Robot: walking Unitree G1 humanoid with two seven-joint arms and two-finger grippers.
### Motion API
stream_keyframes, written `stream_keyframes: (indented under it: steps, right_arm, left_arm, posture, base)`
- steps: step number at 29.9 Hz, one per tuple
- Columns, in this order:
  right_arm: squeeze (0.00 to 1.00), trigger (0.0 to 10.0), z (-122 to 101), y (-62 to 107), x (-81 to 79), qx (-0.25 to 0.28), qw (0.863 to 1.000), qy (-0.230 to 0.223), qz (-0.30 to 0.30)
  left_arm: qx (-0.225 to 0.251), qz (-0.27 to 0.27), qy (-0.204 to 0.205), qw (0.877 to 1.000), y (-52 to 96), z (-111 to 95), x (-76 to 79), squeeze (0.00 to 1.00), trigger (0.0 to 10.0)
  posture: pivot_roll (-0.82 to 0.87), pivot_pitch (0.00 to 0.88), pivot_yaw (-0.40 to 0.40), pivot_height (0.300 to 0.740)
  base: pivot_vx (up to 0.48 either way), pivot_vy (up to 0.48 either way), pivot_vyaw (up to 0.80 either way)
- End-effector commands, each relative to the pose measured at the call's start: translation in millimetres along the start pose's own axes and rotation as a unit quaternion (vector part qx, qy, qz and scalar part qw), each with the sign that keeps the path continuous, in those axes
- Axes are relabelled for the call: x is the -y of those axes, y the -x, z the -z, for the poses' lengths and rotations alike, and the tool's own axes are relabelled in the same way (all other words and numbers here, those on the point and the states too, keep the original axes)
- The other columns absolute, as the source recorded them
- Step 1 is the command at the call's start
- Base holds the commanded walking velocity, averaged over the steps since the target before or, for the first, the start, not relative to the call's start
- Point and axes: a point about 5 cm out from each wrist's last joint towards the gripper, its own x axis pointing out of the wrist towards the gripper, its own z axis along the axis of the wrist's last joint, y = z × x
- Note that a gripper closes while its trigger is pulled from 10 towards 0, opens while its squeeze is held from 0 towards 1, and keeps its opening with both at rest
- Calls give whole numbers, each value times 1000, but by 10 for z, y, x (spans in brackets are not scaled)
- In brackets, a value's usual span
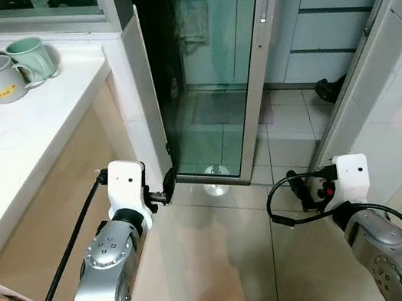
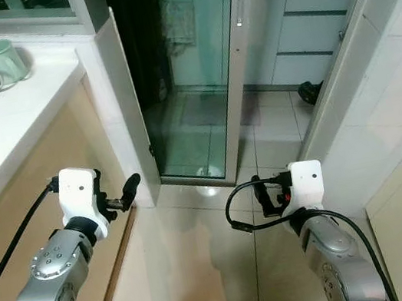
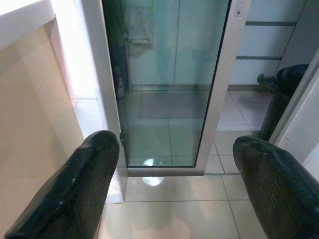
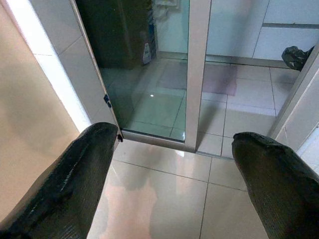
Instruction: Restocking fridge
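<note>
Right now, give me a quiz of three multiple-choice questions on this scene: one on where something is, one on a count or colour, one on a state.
1. Where do the mugs stand?
A. on the white stone counter at the robot's left
B. on the tiled floor
C. inside the doorway

2. How many mugs are there?
A. one
B. two
C. four

3. How are the left gripper's fingers?
A. shut on a mug
B. shut on nothing
C. open, holding nothing

Answers: 1 A, the grey mug and pale green mug stand on the white stone counter. 2 B, those two alone. 3 C, the left gripper shows its fingers wide apart before the glass sliding door.
</note>
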Motion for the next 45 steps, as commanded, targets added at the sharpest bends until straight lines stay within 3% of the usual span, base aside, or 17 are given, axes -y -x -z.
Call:
stream_keyframes:
  steps: [1,2,3,6,9,11,15,17,19,21,26,30,38,45]
  right_arm:
    - [0,10000,-90,-648,-248,25,999,40,25]
    - [0,10000,-119,-640,-270,32,999,32,20]
    - [0,10000,-138,-650,-302,37,999,30,16]
    - [0,10000,-177,-651,-337,47,999,22,13]
    - [0,10000,-171,-622,-370,49,998,27,1]
    - [0,10000,-113,-576,-377,40,999,24,-6]
    - [0,10000,-26,-517,-305,40,999,27,9]
    - [0,10000,10,-414,-245,42,998,51,15]
    - [0,10000,79,-161,-156,43,996,77,12]
    - [0,10000,81,-35,-90,49,995,79,22]
    - [0,10000,-7,-215,-114,56,996,69,21]
    - [0,10000,-88,-308,-156,65,995,71,7]
    - [0,10000,-148,-364,-127,69,995,74,12]
    - [0,10000,-157,-409,-73,72,994,79,24]
  left_arm:
    - [61,-34,41,997,-570,-60,-123,0,10000]
    - [42,-42,41,997,-590,-52,-176,0,10000]
    - [41,-24,34,998,-597,-52,-142,0,10000]
    - [39,11,16,999,-594,-43,6,0,10000]
    - [12,30,29,999,-576,34,76,0,10000]
    - [-8,23,55,998,-524,108,37,0,10000]
    - [-5,19,45,999,-453,236,-56,0,10000]
    - [-7,22,32,999,-374,276,-89,0,10000]
    - [-6,27,18,999,-126,315,-193,0,10000]
    - [2,28,12,1000,-15,293,-204,0,10000]
    - [47,35,16,998,-211,134,-12,0,10000]
    - [59,34,27,997,-303,90,27,0,10000]
    - [50,34,31,998,-322,89,45,0,10000]
    - [54,35,25,998,-390,74,45,0,10000]
  posture:
    - [-68,0,17,740]
    - [-66,0,28,740]
    - [-79,0,72,740]
    - [-83,0,84,740]
    - [-74,0,78,740]
    - [-63,0,57,740]
    - [-61,0,48,740]
    - [-58,0,37,740]
    - [-58,0,22,740]
    - [-60,0,6,740]
    - [-59,0,-11,740]
    - [-75,0,-22,740]
    - [-92,0,-10,740]
    - [-112,0,12,740]
  base:
    - [0,0,0]
    - [0,0,0]
    - [0,0,0]
    - [0,0,0]
    - [0,0,0]
    - [0,0,0]
    - [0,0,0]
    - [0,0,0]
    - [0,0,0]
    - [0,0,0]
    - [0,0,0]
    - [0,0,0]
    - [-253,411,0]
    - [0,0,0]
